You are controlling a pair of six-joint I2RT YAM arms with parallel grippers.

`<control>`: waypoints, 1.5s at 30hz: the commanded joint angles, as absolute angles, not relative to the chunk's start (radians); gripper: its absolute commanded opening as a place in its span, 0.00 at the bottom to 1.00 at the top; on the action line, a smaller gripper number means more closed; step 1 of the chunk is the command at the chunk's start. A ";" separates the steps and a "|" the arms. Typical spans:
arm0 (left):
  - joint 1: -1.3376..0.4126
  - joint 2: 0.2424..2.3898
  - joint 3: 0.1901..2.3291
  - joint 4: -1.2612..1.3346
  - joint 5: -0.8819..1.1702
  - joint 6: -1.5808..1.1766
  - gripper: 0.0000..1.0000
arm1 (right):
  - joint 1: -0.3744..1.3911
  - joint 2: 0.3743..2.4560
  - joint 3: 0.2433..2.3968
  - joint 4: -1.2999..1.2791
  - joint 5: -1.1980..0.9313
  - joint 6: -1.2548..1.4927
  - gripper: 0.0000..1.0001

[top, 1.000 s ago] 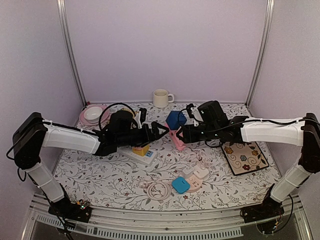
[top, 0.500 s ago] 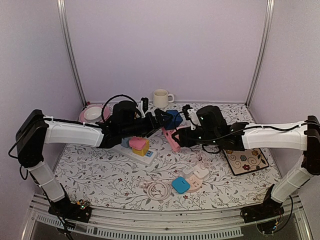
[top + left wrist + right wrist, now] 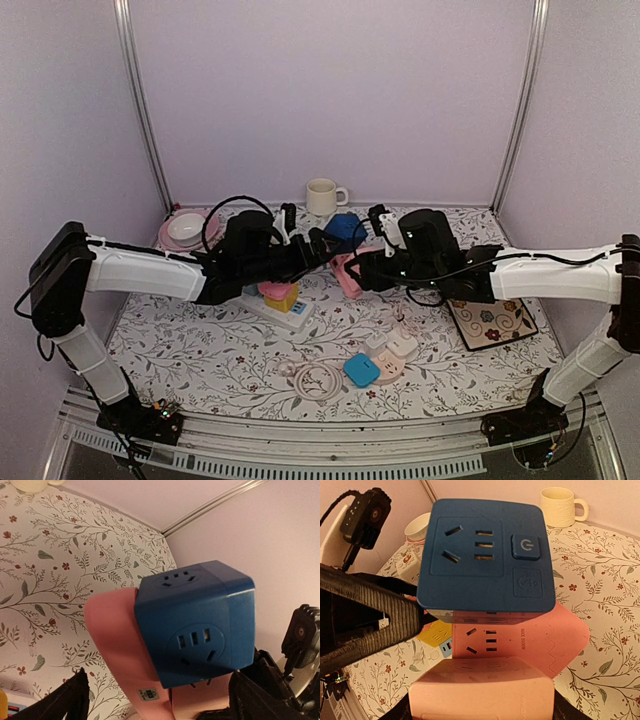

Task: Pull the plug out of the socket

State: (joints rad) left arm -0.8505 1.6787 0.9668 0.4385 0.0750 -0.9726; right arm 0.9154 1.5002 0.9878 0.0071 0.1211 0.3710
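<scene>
Lilac walls are seen closing in a tabletop (image 3: 200,350) covered in a leaf-and-flower print. Above its middle, the left gripper (image 3: 322,246) is spread to its widest and nothing is held in it. In the left wrist view its black fingers (image 3: 65,700) are seen low at either side, with the blue cube-shaped plastic plug adapter (image 3: 197,625) lying between them. Whether either finger is touching the cube cannot be told. The right gripper (image 3: 355,270) is closed partway on the pink plastic socket block (image 3: 347,278), which is held raised off the table and tilted. The blue cube is seated on the pink block's face, not yet parted from it, so the task's plug is found in the air between the two wrists, near the cream ceramic mug (image 3: 322,196) stood by the back wall.

Further out, a white power strip (image 3: 295,318) is laid below the left wrist, with a yellow plug (image 3: 284,299) and a pink plug (image 3: 271,289) set in it. Nearer the front edge, a pair of white adapters (image 3: 392,346) is placed with a light-blue square plug (image 3: 361,370) beside it and a coiled white cable (image 3: 313,381) to its left. A flower-patterned square mat (image 3: 490,316) is laid under the right forearm, and a white bowl (image 3: 186,227) on a pink plate (image 3: 164,237) is set in the back left corner.
</scene>
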 commanded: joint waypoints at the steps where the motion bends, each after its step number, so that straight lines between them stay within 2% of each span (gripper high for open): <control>1: -0.870 1.641 0.937 0.460 0.084 -0.950 0.96 | 0.918 1.415 1.013 0.178 0.102 0.383 0.32; 12: -0.875 1.677 0.949 0.481 0.050 -0.994 0.78 | 0.916 1.396 0.982 0.264 -0.014 0.399 0.32; 23: -0.873 1.730 0.967 0.531 0.058 -1.036 0.54 | 0.916 1.393 0.933 0.349 -0.084 0.408 0.32; 34: -0.870 1.747 0.968 0.488 0.000 -0.981 0.01 | 0.912 1.393 0.947 0.285 -0.026 0.430 0.32; 42: -0.871 1.731 0.987 0.365 -0.111 -0.873 0.00 | 0.757 1.411 0.935 0.267 -0.231 0.529 0.33; 45: -0.870 1.736 1.012 0.296 -0.164 -0.848 0.00 | 0.751 1.408 0.940 0.257 -0.235 0.532 0.35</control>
State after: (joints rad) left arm -0.8902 1.7176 0.9970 0.4671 -0.0036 -0.9745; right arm 0.7841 1.4452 0.9039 0.1650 -0.1513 0.4725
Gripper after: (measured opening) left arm 0.277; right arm 0.636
